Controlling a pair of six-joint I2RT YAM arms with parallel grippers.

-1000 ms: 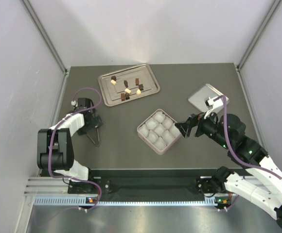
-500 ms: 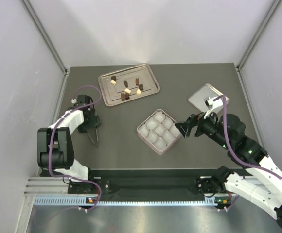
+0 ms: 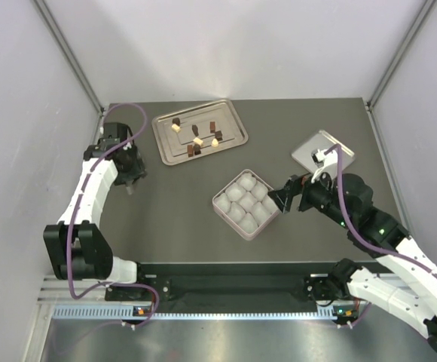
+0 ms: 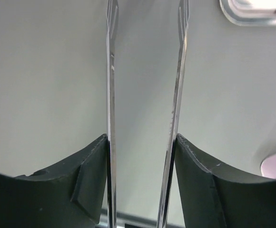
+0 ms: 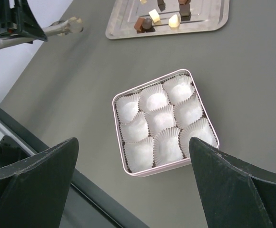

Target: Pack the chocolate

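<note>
Grey table (image 3: 173, 207), chocolate (image 3: 197, 140) on tray (image 3: 231, 121), wrist views alone show left hand (image 4: 146, 14) half-open, holding metal tongs, right hand (image 5: 132, 141) wide

**White Arms, Purple Cables**

We saw white shells and black joints on the left arm (image 3: 90, 188) and the right arm (image 3: 411, 260). A purple cable (image 3: 126, 105) ran along each. The fingers (image 4: 110, 95) of the left gripper (image 4: 147, 9) were black, with thin metal tongs between them.

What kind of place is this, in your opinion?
Likely a robot test cell: two arms bolted to a dark table, plain enclosing walls, and chocolate pieces staged on a metal tray.
</note>
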